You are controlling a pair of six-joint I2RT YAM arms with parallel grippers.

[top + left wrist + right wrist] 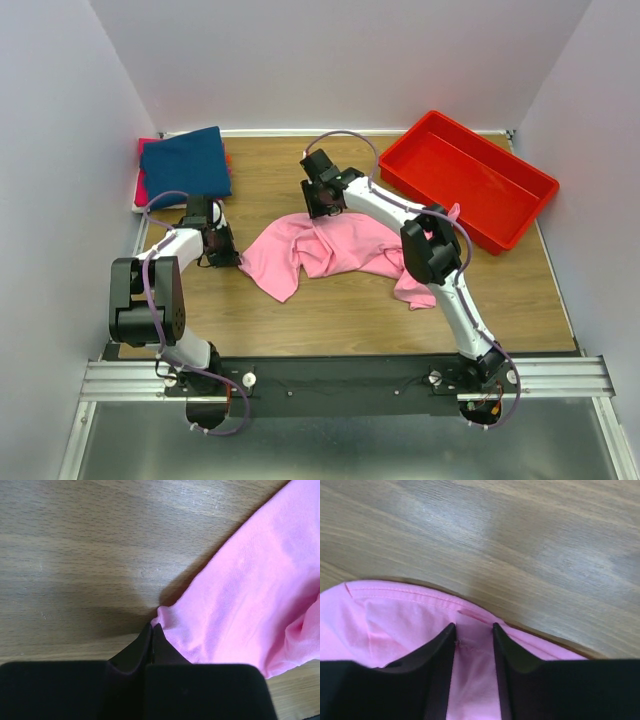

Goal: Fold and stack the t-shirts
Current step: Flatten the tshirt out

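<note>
Left gripper clenched on pink t-shirt at its 9 o'clock edge; right gripper parted over the 12 o'clock hem.

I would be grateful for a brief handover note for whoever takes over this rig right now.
Left hand: shut, pinching a corner of the pink t-shirt at its left edge.
Right hand: open, fingers astride the shirt's far hem, not clamped.
The pink t-shirt lies crumpled in the middle, unfolded. A folded stack sits at the far left corner, navy blue t-shirt on top. The red tray stands at far right.
Done: stack started.
Left: spread and fold the pink one, then add it to the stack.
</note>
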